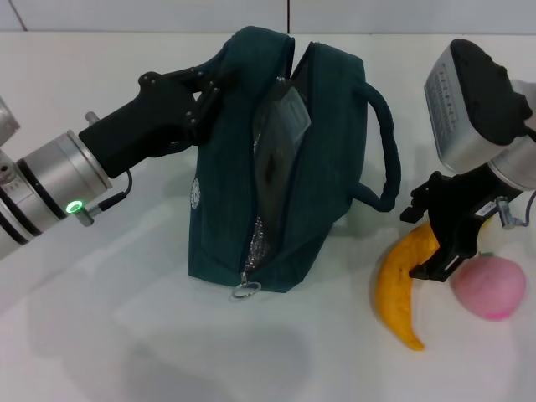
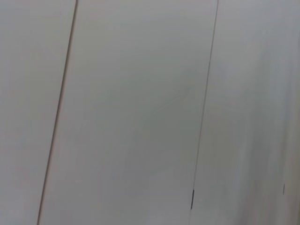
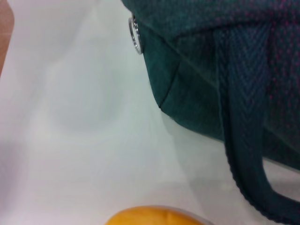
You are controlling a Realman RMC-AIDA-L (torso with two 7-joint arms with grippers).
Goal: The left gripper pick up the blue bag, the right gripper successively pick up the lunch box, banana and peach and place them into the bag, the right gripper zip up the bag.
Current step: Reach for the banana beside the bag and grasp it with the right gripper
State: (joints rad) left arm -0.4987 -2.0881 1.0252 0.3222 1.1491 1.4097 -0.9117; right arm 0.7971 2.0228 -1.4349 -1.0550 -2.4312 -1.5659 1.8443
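Head view shows the bag standing on the white table, its mouth unzipped and gaping toward 12 o'clock, with a dark, silvery-edged item inside that I take for the lunch box — I cannot be sure. The left gripper comes in from 9 o'clock and is pinched on the bag's upper edge, holding that side up. The zip ring hangs at the bag's base, at 6 o'clock.

The right gripper hangs over the banana, which lies at 3 to 4 o'clock from the bag, with the peach just beside it further out. Its dark fingers straddle the fruit's middle; whether they are spread or already pressing I cannot tell.

Judged from this, the banana is the step in hand. To do it well, the grip should sit nearer the fruit's thick middle than its tapering tip, where a curved skin could roll out of the pads. Squeeze gently, lift straight up before swinging over, and clear the strap on the near side. The opening is narrow — bring the banana in lengthwise along the zip line, low enough to drop without bouncing, while the left keeps the mouth held apart.
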